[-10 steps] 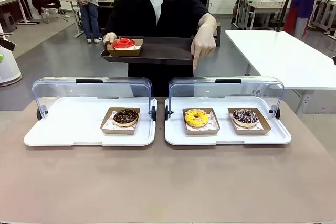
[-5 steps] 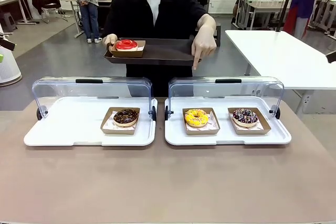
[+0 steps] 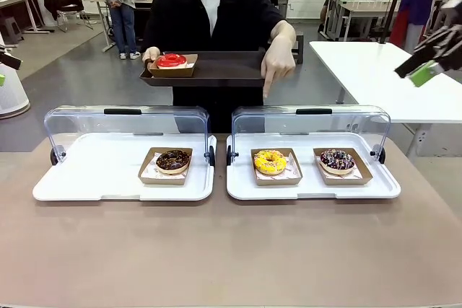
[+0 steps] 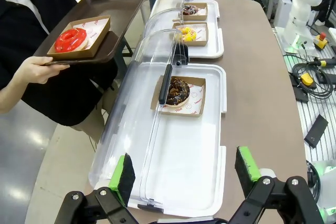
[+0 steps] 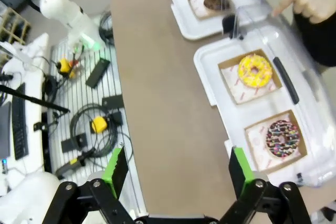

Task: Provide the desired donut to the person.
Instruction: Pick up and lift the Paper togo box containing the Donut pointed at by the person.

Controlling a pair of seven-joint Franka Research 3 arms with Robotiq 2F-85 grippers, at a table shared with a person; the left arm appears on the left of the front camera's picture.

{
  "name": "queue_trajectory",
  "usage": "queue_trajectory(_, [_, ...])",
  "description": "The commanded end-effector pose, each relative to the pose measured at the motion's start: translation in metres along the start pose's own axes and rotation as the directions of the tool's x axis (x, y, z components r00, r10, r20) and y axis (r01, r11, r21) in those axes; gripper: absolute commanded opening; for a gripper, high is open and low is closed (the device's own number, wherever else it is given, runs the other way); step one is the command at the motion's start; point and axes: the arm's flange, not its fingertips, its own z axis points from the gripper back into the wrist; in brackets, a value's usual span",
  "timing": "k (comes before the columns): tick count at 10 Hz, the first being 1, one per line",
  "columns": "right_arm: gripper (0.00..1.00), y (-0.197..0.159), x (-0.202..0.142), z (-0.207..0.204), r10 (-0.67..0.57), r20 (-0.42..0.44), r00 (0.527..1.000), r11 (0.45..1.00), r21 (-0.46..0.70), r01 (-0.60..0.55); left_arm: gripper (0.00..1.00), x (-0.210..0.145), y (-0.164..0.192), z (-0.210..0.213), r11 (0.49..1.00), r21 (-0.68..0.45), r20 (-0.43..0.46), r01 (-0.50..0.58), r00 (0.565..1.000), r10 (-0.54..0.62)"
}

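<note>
Yellow donut (image 3: pixel 270 161) lies flat near person's down-pointing hand (image 3: pixel 279 59); left tool (image 4: pixel 186 171), right tool (image 5: pixel 177 167) gape empty.

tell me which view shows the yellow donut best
Right wrist view: the yellow donut is largest, seen from above, whole ring unobstructed. Front view shows the donut smaller, at a low angle. Left wrist view shows it far off, small.

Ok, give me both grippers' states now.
Left gripper: open, holding nothing.
Right gripper: open, holding nothing.
</note>
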Motion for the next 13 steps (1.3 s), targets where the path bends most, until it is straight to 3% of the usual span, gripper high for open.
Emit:
queue_trajectory(1, [1.0, 0.007, 0.032, -0.022, 0.007, -0.163, 0.987, 1.0, -0.011, -0.009, 1.0, 0.001, 0.0, 0.0, 1.0, 0.004, 0.01, 0.0, 1.0, 0.0])
queue_trajectory(3, [1.0, 0.02, 0.05, -0.059, 0.046, -0.278, 0.959, 0.998, -0.036, -0.059, 1.0, 0.001, 0.0, 0.0, 1.0, 0.004, 0.01, 0.0, 1.0, 0.0])
queue_trajectory(5, [1.0, 0.032, 0.047, -0.098, 0.132, -0.343, 0.93, 0.983, -0.075, -0.167, 1.0, 0.001, 0.0, 0.0, 1.0, 0.004, 0.01, 0.0, 1.0, 0.0])
queue_trajectory(9, [1.0, 0.028, 0.005, -0.165, 0.339, -0.384, 0.859, 0.907, -0.108, -0.406, 1.0, 0.001, 0.0, 0.0, 1.0, 0.004, 0.01, 0.0, 1.0, 0.0])
queue_trajectory(11, [1.0, 0.019, -0.009, -0.183, 0.363, -0.372, 0.854, 0.907, -0.07, -0.415, 1.0, 0.001, 0.0, 0.0, 1.0, 0.004, 0.01, 0.0, 1.0, 0.0])
queue_trajectory(12, [1.0, 0.012, -0.017, -0.181, 0.37, -0.312, 0.875, 0.917, -0.026, -0.398, 1.0, 0.001, 0.0, 0.0, 1.0, 0.004, 0.01, 0.0, 1.0, 0.0])
queue_trajectory(13, [1.0, 0.025, -0.003, -0.181, 0.338, -0.383, 0.859, 0.916, -0.075, -0.394, 1.0, 0.001, 0.0, 0.0, 1.0, 0.004, 0.01, 0.0, 1.0, 0.0])
